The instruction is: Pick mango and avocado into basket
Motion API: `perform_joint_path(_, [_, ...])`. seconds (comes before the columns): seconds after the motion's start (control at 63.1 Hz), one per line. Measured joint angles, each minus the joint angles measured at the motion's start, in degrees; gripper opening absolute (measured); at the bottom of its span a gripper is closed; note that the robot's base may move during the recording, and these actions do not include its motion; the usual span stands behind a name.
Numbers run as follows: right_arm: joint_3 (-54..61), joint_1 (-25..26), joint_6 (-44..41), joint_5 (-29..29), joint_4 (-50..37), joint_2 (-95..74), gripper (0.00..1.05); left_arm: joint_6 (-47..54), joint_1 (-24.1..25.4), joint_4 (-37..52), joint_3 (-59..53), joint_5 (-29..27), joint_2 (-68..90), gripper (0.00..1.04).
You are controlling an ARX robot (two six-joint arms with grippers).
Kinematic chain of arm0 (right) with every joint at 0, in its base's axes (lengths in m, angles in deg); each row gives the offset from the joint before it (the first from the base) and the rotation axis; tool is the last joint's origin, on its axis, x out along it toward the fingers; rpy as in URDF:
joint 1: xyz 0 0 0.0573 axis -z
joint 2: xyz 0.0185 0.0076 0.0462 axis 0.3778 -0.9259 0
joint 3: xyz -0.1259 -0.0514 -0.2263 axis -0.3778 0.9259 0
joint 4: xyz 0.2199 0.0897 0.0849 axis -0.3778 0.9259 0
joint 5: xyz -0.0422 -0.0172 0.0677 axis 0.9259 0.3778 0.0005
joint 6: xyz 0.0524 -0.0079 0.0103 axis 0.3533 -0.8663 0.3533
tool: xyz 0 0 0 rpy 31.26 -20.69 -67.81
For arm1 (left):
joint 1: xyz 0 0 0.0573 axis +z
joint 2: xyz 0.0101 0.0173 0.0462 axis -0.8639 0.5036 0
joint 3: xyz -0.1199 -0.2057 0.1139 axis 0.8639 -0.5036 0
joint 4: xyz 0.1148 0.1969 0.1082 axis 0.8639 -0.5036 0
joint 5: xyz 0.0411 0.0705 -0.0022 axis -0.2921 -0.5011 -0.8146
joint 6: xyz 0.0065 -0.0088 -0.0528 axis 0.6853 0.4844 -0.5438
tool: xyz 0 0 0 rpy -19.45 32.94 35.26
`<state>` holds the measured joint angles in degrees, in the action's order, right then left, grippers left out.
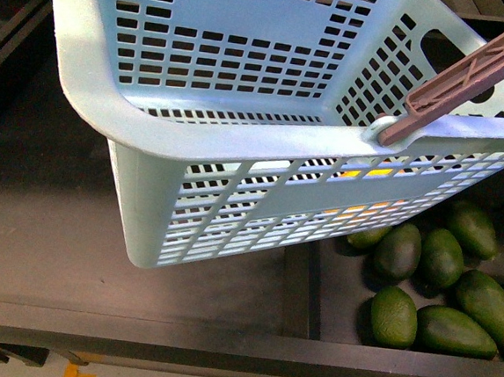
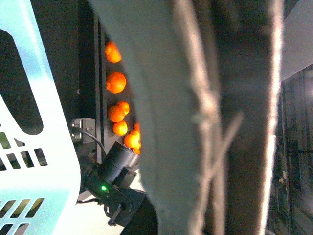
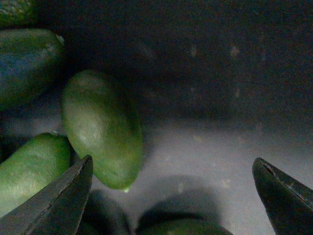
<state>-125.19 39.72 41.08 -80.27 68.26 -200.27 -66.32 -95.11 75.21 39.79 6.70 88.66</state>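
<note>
Nearest me, the basket (image 1: 151,127) hangs tilted. Whether my left gripper clamps its handle (image 1: 474,76) I cannot tell (that view is blurred). Beyond, my right gripper (image 3: 172,161) gapes wide and empty over 1 avocado (image 3: 102,129) among several. It looks smooth, firm and probably slippery, so I'd pinch across its fat middle.

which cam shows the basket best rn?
Front view: the basket fills the upper frame, showing rim, slotted walls and brown handle. Left wrist view catches only a strip of its aqua wall. Right wrist view shows none of it.
</note>
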Motion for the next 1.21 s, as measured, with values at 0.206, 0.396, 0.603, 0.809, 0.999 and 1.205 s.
perform_joint_path(0.206, [-5.9,-3.0,1.8,-1.4,2.0,-3.5,0.96,0.0,0.0,0.0,0.0,0.0,0.0,0.05])
perform_joint_path(0.396, [-9.4,-5.6,2.4,-3.3,4.2,-5.8,0.96,0.0,0.0,0.0,0.0,0.0,0.0,0.05])
perform_joint_path(0.603, [-11.9,-6.5,1.3,-4.7,6.7,-7.5,0.96,0.0,0.0,0.0,0.0,0.0,0.0,0.05])
perform_joint_path(0.809, [-15.8,-6.6,0.0,-4.8,9.6,-10.3,0.96,0.0,0.0,0.0,0.0,0.0,0.0,0.05])
perform_joint_path(0.999, [-19.8,-7.1,-0.4,-4.7,11.9,-12.9,0.96,0.0,0.0,0.0,0.0,0.0,0.0,0.05])
perform_joint_path(1.205, [-23.1,-7.5,-0.5,-3.7,13.7,-15.3,0.96,0.0,0.0,0.0,0.0,0.0,0.0,0.05])
